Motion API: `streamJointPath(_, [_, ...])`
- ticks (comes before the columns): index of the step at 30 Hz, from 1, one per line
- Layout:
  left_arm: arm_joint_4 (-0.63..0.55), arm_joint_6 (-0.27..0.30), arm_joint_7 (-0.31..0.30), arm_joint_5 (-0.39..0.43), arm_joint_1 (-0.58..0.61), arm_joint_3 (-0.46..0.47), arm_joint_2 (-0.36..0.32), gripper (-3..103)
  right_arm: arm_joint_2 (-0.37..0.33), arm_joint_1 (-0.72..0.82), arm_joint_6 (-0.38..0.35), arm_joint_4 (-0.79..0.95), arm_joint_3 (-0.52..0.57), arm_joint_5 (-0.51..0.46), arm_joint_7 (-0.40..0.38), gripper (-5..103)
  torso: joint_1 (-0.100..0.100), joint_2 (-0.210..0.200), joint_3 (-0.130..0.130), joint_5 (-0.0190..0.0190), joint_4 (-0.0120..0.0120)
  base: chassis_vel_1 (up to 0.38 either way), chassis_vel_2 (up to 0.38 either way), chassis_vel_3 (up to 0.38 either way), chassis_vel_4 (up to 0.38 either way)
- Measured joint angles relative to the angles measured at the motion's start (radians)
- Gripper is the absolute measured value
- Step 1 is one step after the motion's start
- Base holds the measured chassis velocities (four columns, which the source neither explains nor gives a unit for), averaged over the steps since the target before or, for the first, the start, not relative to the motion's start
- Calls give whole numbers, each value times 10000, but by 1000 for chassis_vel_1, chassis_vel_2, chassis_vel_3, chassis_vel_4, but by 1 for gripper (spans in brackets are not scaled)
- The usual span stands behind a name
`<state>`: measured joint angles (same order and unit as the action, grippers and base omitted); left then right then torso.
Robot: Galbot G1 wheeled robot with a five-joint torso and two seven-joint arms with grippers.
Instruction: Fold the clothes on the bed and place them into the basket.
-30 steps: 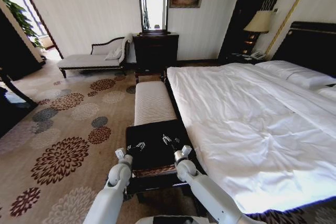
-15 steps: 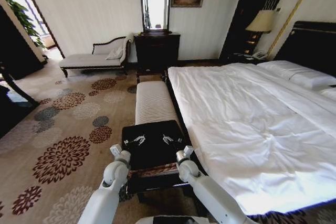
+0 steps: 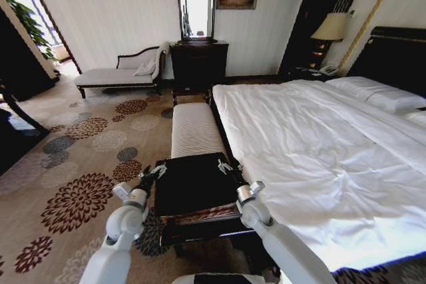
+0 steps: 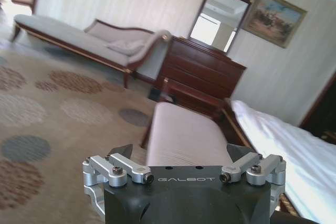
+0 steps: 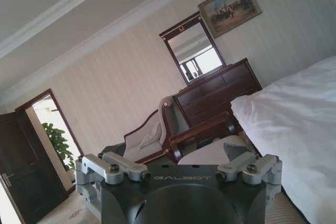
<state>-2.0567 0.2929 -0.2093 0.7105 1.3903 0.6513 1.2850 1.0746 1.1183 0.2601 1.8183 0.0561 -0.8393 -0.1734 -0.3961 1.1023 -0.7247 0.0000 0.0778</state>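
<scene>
Wicker basket [image 3: 200, 215] stands on the near end of the striped bench at the foot of the bed [image 3: 313, 144]. Its top is a flat sheet of black fabric [image 3: 193, 181]. Cannot tell T-shirt from lining here: no white lettering shows, and no sleeve or hem edge. The white duvet carries no dark cloth in the part seen, so my judgement is that the T-shirt already lies in the basket.

Left end effector [image 3: 152, 172] hangs at the basket's left rim, over carpet; its fingers stand apart with nothing between them in the left wrist view. Right end effector [image 3: 229, 166] hangs at the basket's far right corner, next to the bed edge, likewise released and empty.

Handling, as judged:
- Light, limp knit with no stiffness, so it sags and unfolds if lifted by one point.
- Not fragile and not slippery, though black on black makes its edges hard to find.
- Best hold is a pinch at two corners or both shoulders, one per arm.
- Wicker rim could snag loose cloth.
</scene>
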Motion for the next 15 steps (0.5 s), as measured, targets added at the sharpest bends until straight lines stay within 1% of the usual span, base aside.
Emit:
streamJointPath(2, [-245, -354, 29, -1003, 524, 632, -165, 100, -173, 301, 74, 350, 577, 328, 106, 100, 0, 0, 0, -2, -3, 0, 0, 0, 0])
streamJointPath(3, [-245, -354, 29, -1003, 524, 632, -165, 100, -173, 301, 74, 350, 577, 328, 106, 100, 0, 0, 0, -2, -3, 0, 0, 0, 0])
streamJointPath(5, [-536, -620, 127, -1560, 936, 940, -216, 100, -263, 571, 102, 576, 1000, 721, 117, 100, 0, 0, 0, 0, 0, 0, 0, 0, 0])
streamJointPath(6, [-842, -830, 165, -1954, 1321, 1138, -198, 100, -302, 865, 129, 775, 1379, 1076, 94, 100, 0, 0, 0, 0, -3, 0, 0, 0, 0])
streamJointPath(7, [-1087, -971, 162, -2226, 1632, 1261, -123, 100, -301, 1197, 183, 999, 1704, 1339, 42, 100, 0, 0, 0, 1, 2, 0, 0, 0, 0])
streamJointPath(8, [-1289, -1089, 131, -2459, 1913, 1331, -23, 100, -267, 1469, 197, 1189, 1932, 1498, -8, 100, 0, 0, 0, 0, 1, 0, 0, 0, 0])
streamJointPath(9, [-1289, -1089, 131, -2459, 1913, 1331, -23, 100, -267, 1469, 197, 1189, 1932, 1498, -8, 100, 0, 0, 0, 0, 1, 0, 0, 0, 0])
streamJointPath(10, [-1537, -1286, 38, -2759, 2317, 1390, 141, 100, -183, 1854, 227, 1464, 2224, 1693, -63, 100, 0, 0, 1, 1, 4, 0, 0, 0, 0])
streamJointPath(11, [-1649, -1487, 4, -2934, 2557, 1402, 243, 100, -96, 2090, 238, 1622, 2416, 1822, -85, 100, 0, 0, 0, 2, 1, 0, 0, 0, 0])
streamJointPath(12, [-1890, -2076, -3, -3401, 3132, 1400, 487, 100, 222, 2711, 285, 2056, 2977, 2363, -118, 100, 1, 1, 1, -1, -4, 0, 0, 0, 0])
streamJointPath(13, [-2004, -2474, 79, -3760, 3442, 1368, 636, 100, 444, 3059, 351, 2236, 3288, 2726, -70, 100, 1, 1, 1, 2, -8, 0, 0, 0, 0])
streamJointPath(14, [-2004, -2474, 79, -3760, 3442, 1368, 636, 100, 444, 3059, 351, 2236, 3288, 2726, -70, 100, 1, 1, 1, 2, -8, 0, 0, 0, 0])
streamJointPath(15, [-2073, -2855, 163, -4067, 3669, 1332, 756, 100, 760, 3499, 497, 2395, 3696, 3256, 9, 100, 3, 2, 2, -1, 0, 0, 0, 0, 0])
